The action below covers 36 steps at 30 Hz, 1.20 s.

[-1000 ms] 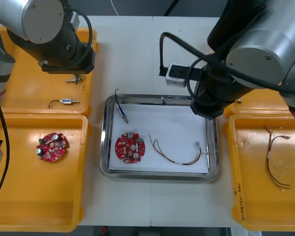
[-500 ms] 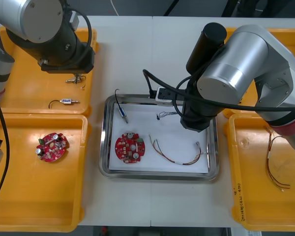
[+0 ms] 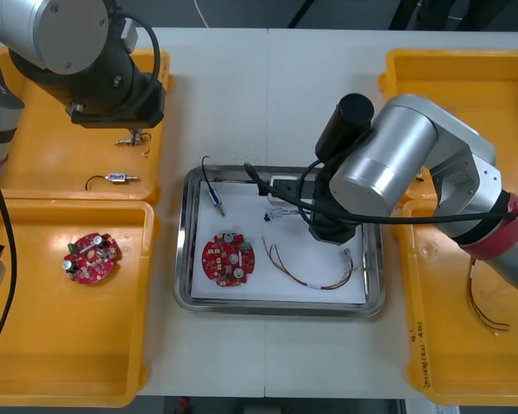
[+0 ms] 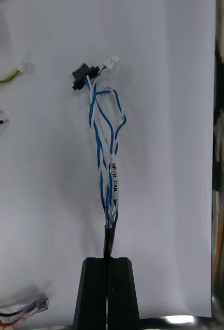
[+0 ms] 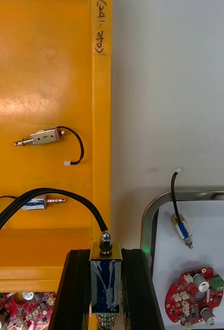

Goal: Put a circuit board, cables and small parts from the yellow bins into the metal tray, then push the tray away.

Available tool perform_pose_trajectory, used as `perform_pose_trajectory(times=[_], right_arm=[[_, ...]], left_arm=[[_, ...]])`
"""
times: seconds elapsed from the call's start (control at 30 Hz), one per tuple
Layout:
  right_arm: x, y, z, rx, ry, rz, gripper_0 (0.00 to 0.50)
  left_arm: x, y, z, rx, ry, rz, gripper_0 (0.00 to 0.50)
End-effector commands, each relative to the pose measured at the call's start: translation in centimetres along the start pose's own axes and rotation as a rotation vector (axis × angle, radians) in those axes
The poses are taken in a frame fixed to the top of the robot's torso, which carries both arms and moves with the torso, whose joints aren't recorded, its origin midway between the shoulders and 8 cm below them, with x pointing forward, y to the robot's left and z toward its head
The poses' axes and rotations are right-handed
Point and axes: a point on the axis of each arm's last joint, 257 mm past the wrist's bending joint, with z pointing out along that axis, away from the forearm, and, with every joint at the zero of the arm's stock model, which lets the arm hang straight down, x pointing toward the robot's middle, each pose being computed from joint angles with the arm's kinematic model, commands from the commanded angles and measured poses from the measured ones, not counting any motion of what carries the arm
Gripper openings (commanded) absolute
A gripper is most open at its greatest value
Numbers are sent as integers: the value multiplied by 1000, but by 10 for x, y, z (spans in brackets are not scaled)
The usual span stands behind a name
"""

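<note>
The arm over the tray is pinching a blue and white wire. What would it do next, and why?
Probably open its fingers. The right gripper is shut on the twisted blue and white cable, which stretches over the white inside of the metal tray. The left gripper holds a small metal part over a yellow bin.

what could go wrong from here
1. The right gripper pinches the blue-white cable by one end, its loops loose over the tray. On release it may cling to the fingers or tangle with the red-yellow cable nearby.
2. The left gripper holds a small part whose black lead trails across the bin past another part. Moving to the tray could drag that along.
</note>
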Motion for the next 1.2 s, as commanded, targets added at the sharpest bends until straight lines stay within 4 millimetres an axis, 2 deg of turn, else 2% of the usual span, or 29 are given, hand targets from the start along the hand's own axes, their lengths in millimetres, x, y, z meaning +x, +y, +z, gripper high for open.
perform_pose_trajectory(times=[0.03,0.2,0.27,0.33,0.37,0.4,0.43,0.77,1.2], right_arm=[[16,-1,9,12,31,-44,0],[20,-3,11,17,44,-47,0],[22,-5,10,21,51,-48,29],[25,-6,9,26,65,-41,253],[25,-6,9,26,65,-41,253],[25,-6,10,27,64,-39,459],[25,-7,9,29,63,-39,500],[22,-4,2,2,48,-18,500],[21,-2,-34,37,87,-74,500]], left_arm=[[-7,15,-12,-11,-33,-12,0],[-7,15,-12,-11,-33,-12,0],[-7,15,-12,-10,-32,-11,0],[-7,15,-12,-10,-32,-11,0],[-7,15,-12,-10,-32,-11,0],[-7,15,-12,-10,-32,-11,0],[-7,15,-12,-10,-32,-11,0],[-7,14,-12,-8,-33,-10,0],[-7,14,-12,-4,-32,-11,0]])
